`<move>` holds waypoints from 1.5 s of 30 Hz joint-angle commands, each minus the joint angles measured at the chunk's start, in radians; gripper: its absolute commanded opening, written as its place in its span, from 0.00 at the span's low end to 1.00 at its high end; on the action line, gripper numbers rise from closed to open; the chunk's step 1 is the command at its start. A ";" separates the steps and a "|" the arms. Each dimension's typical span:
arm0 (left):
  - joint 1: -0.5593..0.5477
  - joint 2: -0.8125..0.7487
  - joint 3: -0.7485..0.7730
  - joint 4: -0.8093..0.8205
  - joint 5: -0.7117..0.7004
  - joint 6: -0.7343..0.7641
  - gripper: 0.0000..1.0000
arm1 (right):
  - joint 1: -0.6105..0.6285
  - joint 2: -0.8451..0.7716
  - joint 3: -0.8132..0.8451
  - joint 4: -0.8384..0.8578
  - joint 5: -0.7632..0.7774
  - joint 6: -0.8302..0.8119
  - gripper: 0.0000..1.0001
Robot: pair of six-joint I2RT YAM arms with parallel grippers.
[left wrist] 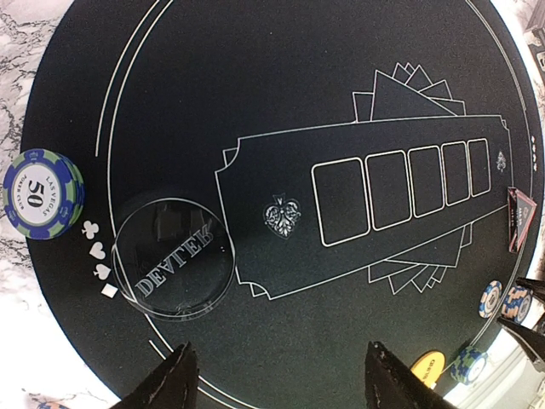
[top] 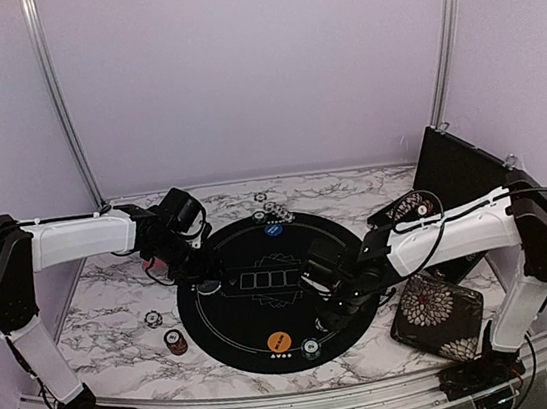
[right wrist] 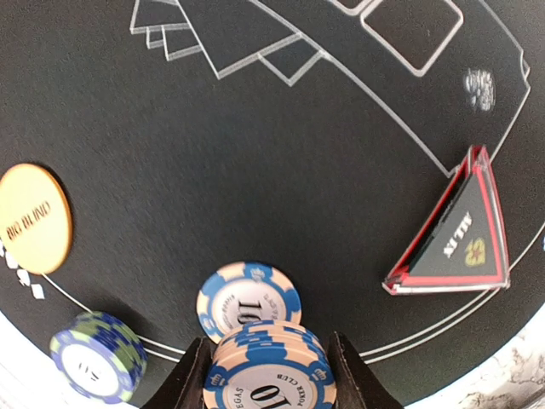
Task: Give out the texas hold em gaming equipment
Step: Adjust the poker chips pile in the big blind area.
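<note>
Down at the near right edge of the round black mat (top: 227, 330), the right gripper (right wrist: 269, 385) is clamped on a little stack of pale blue and peach chips (right wrist: 271, 351), one finger on each side and a "10" showing on top. Can't tell if the stack sits on the felt or hangs just above it. Just past it a single matching chip (right wrist: 249, 300) lies flat on the mat, so close I can't tell if they touch. Off to one side in that wrist view there's a blue and green stack (right wrist: 96, 355) right at the mat's edge, and further in an orange disc (right wrist: 32, 218). On the other side the black triangle with red edges (right wrist: 456, 228) lies flat, well apart from the chips.

Over on the left side of the mat, the left gripper (left wrist: 279, 362) hovers with its jaws wide, nothing but bare felt between them. Just ahead is a clear round dealer disc (left wrist: 174, 257) lying flat inside the printed border line, and beside that another blue and green stack (left wrist: 43, 192) marked "50" at the mat's rim.

From the top camera: a blue disc (top: 274, 231) and a few chips (top: 274, 209) sit at the mat's far edge. A reddish stack (top: 176, 341) and a loose chip (top: 153, 319) are on the marble table (top: 117, 316) left of the mat. A flowered pouch (top: 436, 314) and a black case (top: 456, 175) are on the right.
</note>
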 commanded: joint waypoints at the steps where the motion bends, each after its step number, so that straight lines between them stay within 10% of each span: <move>1: -0.004 0.008 -0.006 0.011 0.006 0.008 0.68 | -0.008 0.030 0.059 0.014 0.021 0.005 0.26; 45: -0.004 0.007 -0.014 0.011 0.008 0.008 0.68 | 0.015 0.098 0.039 0.051 0.004 0.037 0.41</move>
